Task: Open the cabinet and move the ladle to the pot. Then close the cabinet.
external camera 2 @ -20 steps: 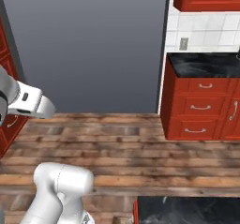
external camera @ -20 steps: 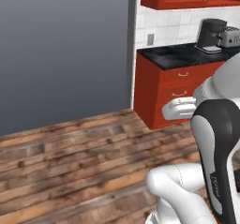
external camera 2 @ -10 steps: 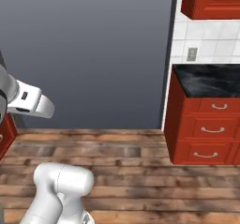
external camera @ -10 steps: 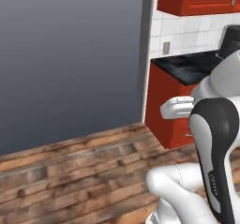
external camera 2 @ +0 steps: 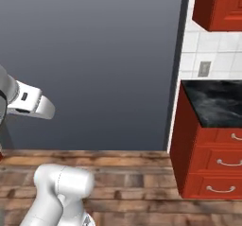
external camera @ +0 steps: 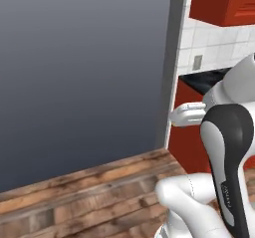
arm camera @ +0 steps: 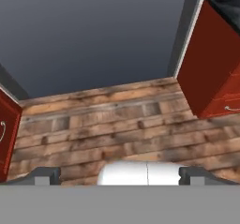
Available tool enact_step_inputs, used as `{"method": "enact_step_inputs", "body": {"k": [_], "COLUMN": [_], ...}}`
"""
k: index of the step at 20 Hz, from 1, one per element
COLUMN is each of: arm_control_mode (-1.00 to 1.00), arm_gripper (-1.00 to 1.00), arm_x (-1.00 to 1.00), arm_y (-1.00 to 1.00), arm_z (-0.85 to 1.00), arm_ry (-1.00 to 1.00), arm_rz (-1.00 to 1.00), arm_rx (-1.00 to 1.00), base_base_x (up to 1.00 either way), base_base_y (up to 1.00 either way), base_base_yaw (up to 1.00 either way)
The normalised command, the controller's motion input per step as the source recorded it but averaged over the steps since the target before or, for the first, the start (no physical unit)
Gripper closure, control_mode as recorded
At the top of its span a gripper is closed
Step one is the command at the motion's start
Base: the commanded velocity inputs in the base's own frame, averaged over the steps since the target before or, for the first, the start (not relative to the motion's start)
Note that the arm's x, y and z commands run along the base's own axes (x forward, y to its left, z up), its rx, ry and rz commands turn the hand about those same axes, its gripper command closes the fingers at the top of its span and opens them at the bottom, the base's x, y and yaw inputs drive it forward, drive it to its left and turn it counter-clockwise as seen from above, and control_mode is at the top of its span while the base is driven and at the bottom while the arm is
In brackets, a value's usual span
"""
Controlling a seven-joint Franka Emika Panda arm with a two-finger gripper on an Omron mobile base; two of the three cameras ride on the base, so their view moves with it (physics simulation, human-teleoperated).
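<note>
Left to right: we face a grey wall (external camera 2: 94, 55), then the cabinet (external camera 2: 220, 5) above the table (external camera 2: 215, 102). Our gripper (arm camera: 115, 174) is spread wide, empty, over floor (arm camera: 117, 124). Driving closer, we risk clipping the drawers (external camera 2: 212, 168).

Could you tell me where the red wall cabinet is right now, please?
The cabinet hangs at the upper right of the right base view, above the tiled wall and black counter, right of the grey wall.

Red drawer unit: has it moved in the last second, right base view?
No. The drawer unit sits against the same tiled wall beside the grey panel; the whole picture grew and slid down, so the camera moved.
</note>
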Motion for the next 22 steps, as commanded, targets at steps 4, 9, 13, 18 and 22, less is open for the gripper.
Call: {"method": "enact_step_inputs", "body": {"k": [4, 9, 13, 18, 22], "arm_control_mode": [1.00, 1.00, 1.00, 1.00, 1.00], "arm_gripper": [-1.00, -1.00, -1.00, -1.00, -1.00], "arm_x": [0.00, 0.00, 0.00, 0.00, 0.00], "arm_y": [0.00, 0.00, 0.00, 0.00, 0.00], "arm_z": [0.00, 0.00, 0.00, 0.00, 0.00], "arm_ry": [0.00, 0.00, 0.00, 0.00, 0.00], "arm_rz": [0.00, 0.00, 0.00, 0.00, 0.00], "arm_rx": [0.00, 0.00, 0.00, 0.00, 0.00], "base_base_x": [1.00, 0.85, 0.61, 0.33, 0.09], "base_base_y": [-0.41, -0.84, -1.00, -1.00, -1.00], "base_base_yaw": [0.00, 0.00, 0.00, 0.01, 0.01]}}
